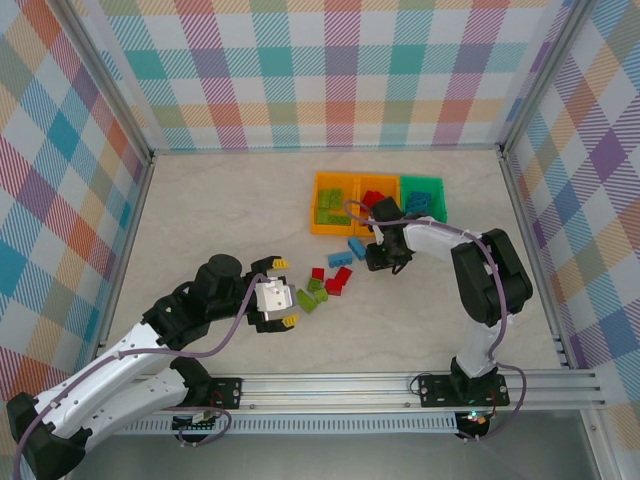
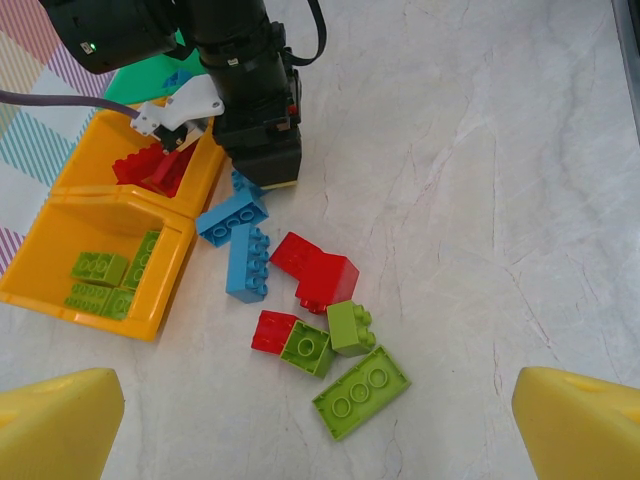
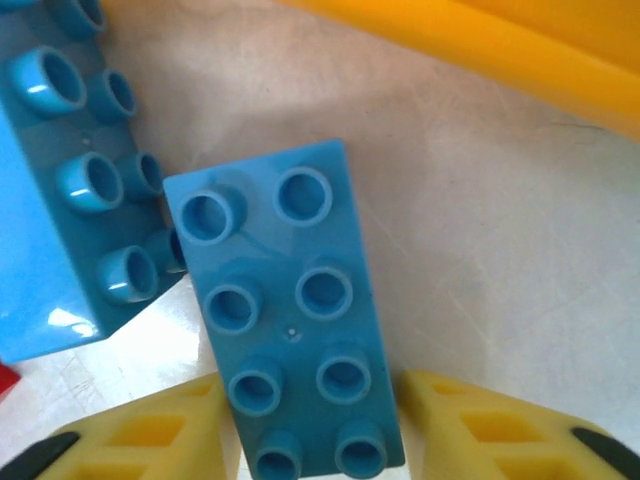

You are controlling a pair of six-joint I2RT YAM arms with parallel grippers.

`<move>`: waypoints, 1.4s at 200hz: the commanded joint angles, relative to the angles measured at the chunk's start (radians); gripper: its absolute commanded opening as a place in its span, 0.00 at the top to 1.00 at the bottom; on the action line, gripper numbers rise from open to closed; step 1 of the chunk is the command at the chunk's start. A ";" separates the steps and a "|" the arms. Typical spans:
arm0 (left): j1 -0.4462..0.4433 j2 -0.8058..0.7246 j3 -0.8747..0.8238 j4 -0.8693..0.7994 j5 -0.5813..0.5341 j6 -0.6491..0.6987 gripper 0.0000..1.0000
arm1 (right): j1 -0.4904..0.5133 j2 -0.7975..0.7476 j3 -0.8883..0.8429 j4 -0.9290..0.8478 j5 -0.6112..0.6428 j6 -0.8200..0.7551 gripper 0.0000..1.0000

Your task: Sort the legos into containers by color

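Observation:
My right gripper (image 3: 315, 430) is down on the table with its yellow fingers (image 3: 170, 430) against both long sides of a light blue lego (image 3: 285, 300), close to the orange wall of the containers (image 3: 480, 40). A second blue lego (image 3: 60, 200) lies right beside it. The containers (image 1: 315, 205) stand in a row: green legos in the left orange bin, red in the middle, blue in the green bin (image 1: 422, 178). My left gripper (image 1: 284, 292) hovers open just left of the loose pile, where a flat lime green lego (image 2: 360, 392) lies nearest and a red lego (image 2: 320, 270) behind it.
More loose legos lie between the arms: a small red one (image 2: 272, 330) and two small green ones (image 2: 350, 327). My right arm (image 1: 480, 280) reaches over from the right. Checked walls enclose the table on three sides.

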 commanded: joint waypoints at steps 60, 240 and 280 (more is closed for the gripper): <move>0.008 -0.027 0.008 0.013 0.045 0.003 0.00 | 0.082 -0.251 -0.127 -0.026 0.028 0.069 0.70; 0.017 0.092 0.119 0.029 -0.304 -0.421 0.00 | -0.317 -0.049 0.344 -0.005 -0.041 0.075 0.40; 0.040 0.162 0.211 -0.038 -0.356 -0.577 0.00 | -0.306 -0.359 0.149 -0.004 -0.231 0.138 0.32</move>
